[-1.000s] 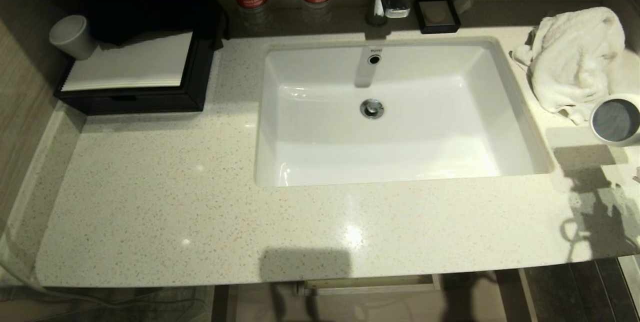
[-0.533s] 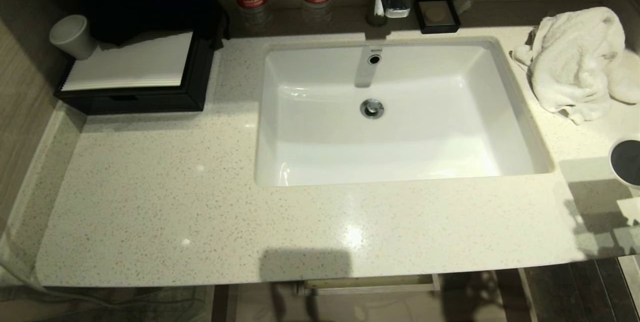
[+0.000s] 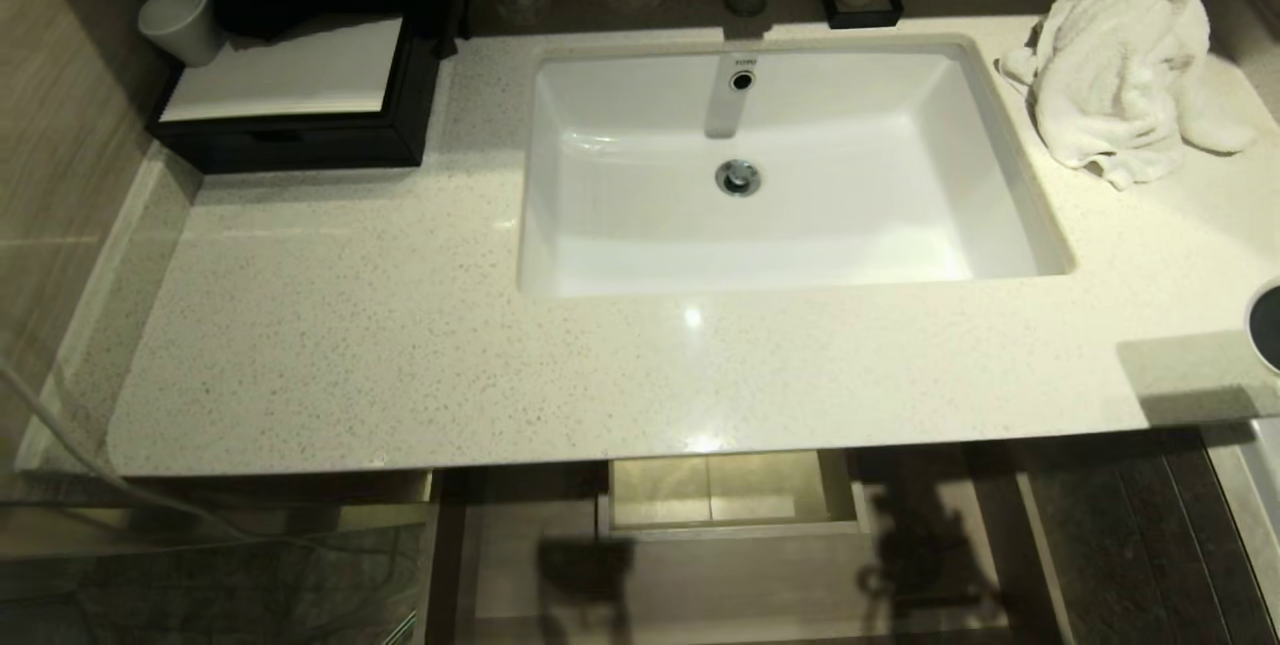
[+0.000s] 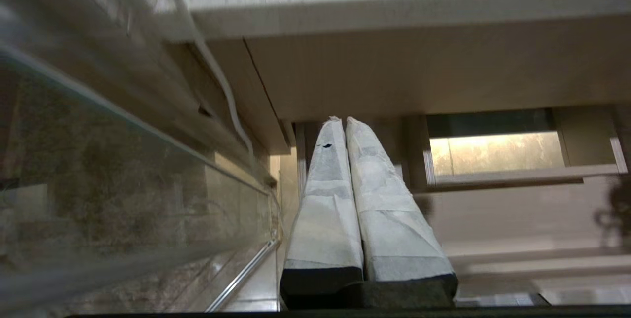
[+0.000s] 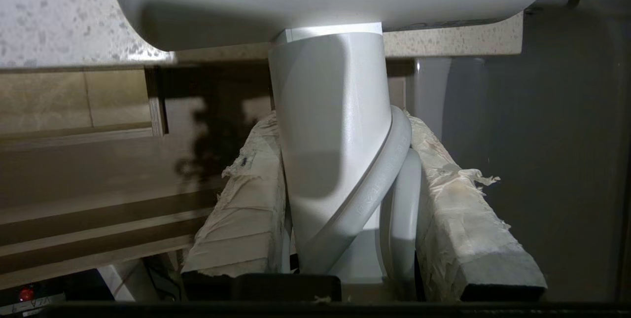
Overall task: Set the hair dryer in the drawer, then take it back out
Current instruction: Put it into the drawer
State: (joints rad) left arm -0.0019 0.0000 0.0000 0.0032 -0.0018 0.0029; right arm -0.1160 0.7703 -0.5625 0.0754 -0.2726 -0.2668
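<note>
Hair dryer (image 5: pixel 335 125) sits clamped by its handle, cord wrapped round it, between the two taped fingers (image 5: pixel 246 214) of the right hand (image 5: pixel 340 170); its barrel fills the top of the right wrist view, level with the front edge of the speckled surface (image 3: pixel 400 345). From the head camera only the dark round end of the hair dryer shows, cut off at the right edge just above the surface's front corner; a second ago it sat higher, close beside the white towel (image 3: pixel 1120 75), so it has come forward and lower. The whole head view has also shifted: the sink (image 3: pixel 780 225) and towel lie higher in the picture, and the open drawer (image 3: pixel 730 495) below the surface's front edge shows much more of its inside than before. Left hand (image 4: pixel 342 121) hangs below the surface beside the drawer, its taped fingers pressed together and holding nothing.
</note>
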